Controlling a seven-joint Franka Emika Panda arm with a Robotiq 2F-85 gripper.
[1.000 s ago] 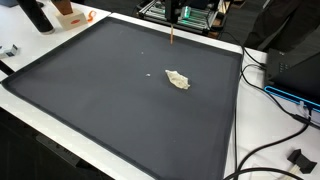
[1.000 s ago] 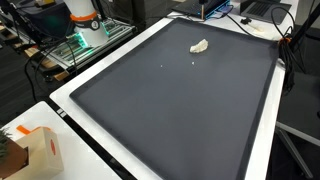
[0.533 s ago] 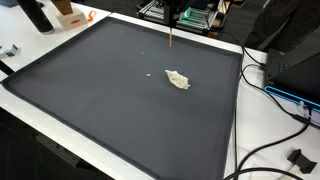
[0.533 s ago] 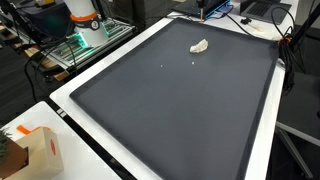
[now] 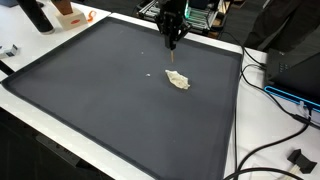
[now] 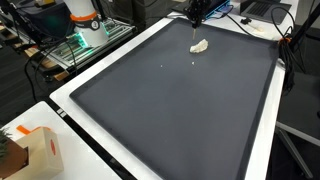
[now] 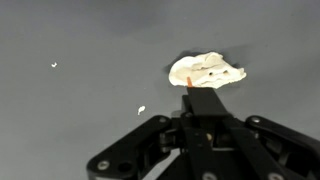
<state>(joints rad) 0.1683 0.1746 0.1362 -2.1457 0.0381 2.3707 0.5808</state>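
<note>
Here pincer point(image 7: 200, 103) closed on thin stick point(image 5: 172, 57), tip beside white wad point(image 7: 210, 70)

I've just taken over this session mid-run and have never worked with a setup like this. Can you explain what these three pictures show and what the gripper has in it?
The machine is one robot arm ending in a two-finger gripper. Two pictures come from fixed cameras outside the robot, looking at the work surface from different places. The third comes from a camera on the wrist, looking down past the gripper. The surface is a big dark mat. On it lies one crumpled whitish scrap, seen in both exterior views, plus a few tiny white crumbs. The gripper is closed on a thin stick with an orange tip, which points down right beside the scrap. Whether the tip touches the scrap, I cannot tell.
</note>
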